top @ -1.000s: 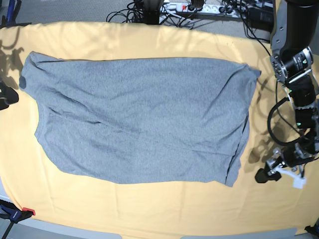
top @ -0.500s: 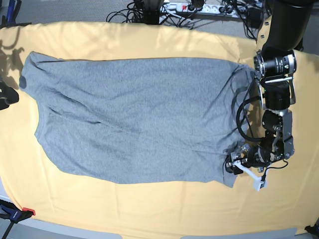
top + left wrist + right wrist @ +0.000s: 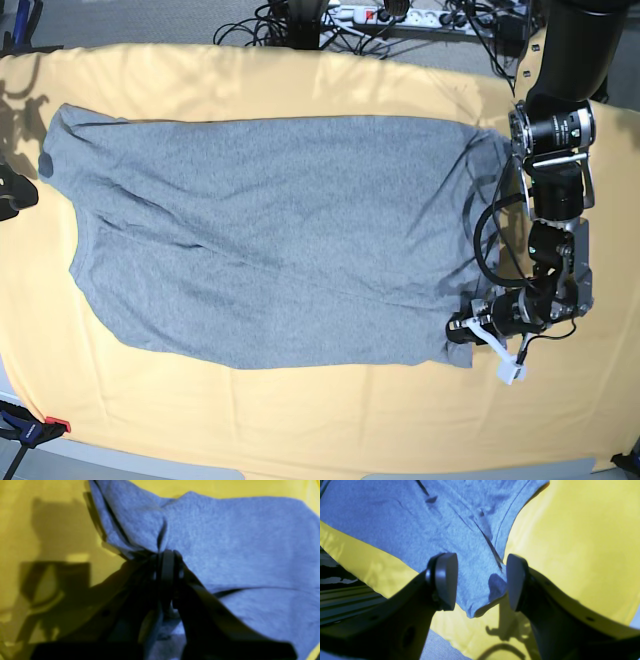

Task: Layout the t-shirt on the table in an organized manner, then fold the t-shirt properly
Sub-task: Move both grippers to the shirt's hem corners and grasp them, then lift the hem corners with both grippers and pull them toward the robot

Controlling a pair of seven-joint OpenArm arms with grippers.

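Table (image 3: 300, 420): wide surface draped in a yellow-orange cloth; it fills the base view, and its cloth shows on every side of the shirt.
T-shirt (image 3: 270, 240): grey, spread nearly flat across the middle of the table, with soft wrinkles running through it; one rounded end lies toward the base view's left, one straight edge toward its right.
Left gripper (image 3: 166, 562): jaws pressed together on a pinch of t-shirt fabric at the lower corner of the shirt's right-hand edge; the cloth puckers into a small peak above the closed tips.
Left arm (image 3: 555, 130): reaches down the right side of the base view, its dark wrist low over the shirt's corner.
Right gripper (image 3: 481, 580): jaws standing wide apart, nothing between the pads; a narrow tip of the t-shirt lies on the table below the gap.
Cables (image 3: 400, 15): a tangle of black leads and a power strip on the floor beyond the table's far edge.
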